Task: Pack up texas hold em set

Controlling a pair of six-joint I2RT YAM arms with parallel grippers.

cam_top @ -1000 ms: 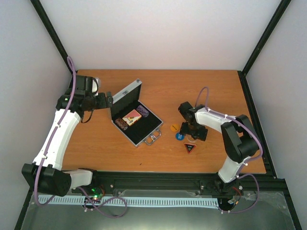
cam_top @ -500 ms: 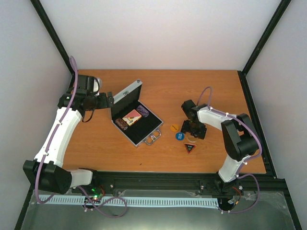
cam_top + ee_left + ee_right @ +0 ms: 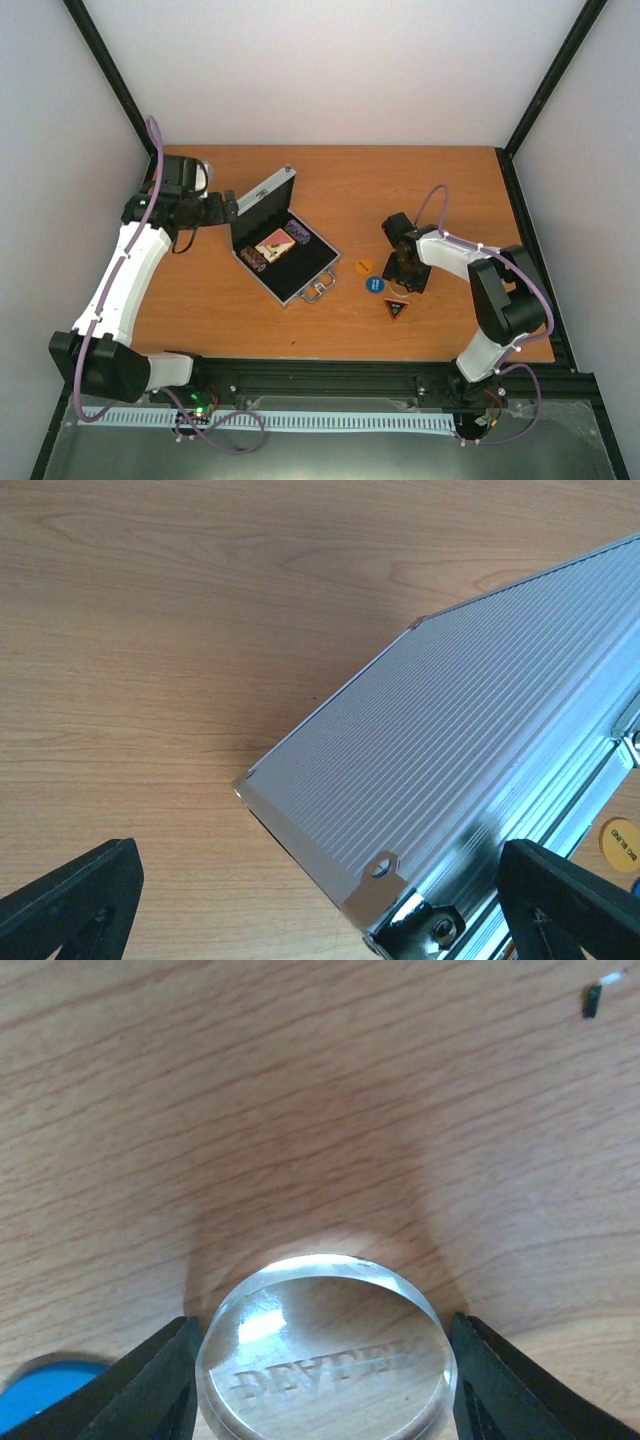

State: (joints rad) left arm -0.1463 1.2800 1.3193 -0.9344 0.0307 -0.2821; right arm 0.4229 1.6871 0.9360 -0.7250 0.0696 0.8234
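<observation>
Table (image 3: 450,190): case (image 3: 300,277), clear disc (image 3: 325,1350), coloured tokens (image 3: 374,284)

Between the black fingers (image 3: 150,1390), the clear disc (image 3: 325,1360) is showing pale mirrored lettering over orange-brown woodgrain table (image 3: 300,1080), a blue disc (image 3: 40,1400) peeking outside one finger.

We saw the silver case (image 3: 300,275) lying open on the table (image 3: 200,290), lid raised, with a red card deck (image 3: 274,245) between two chip stacks (image 3: 254,258). To its right lay an orange disc (image 3: 365,267), a blue disc (image 3: 374,284), a lettered clear disc (image 3: 325,1355) and a dark triangular button (image 3: 396,308).
</observation>
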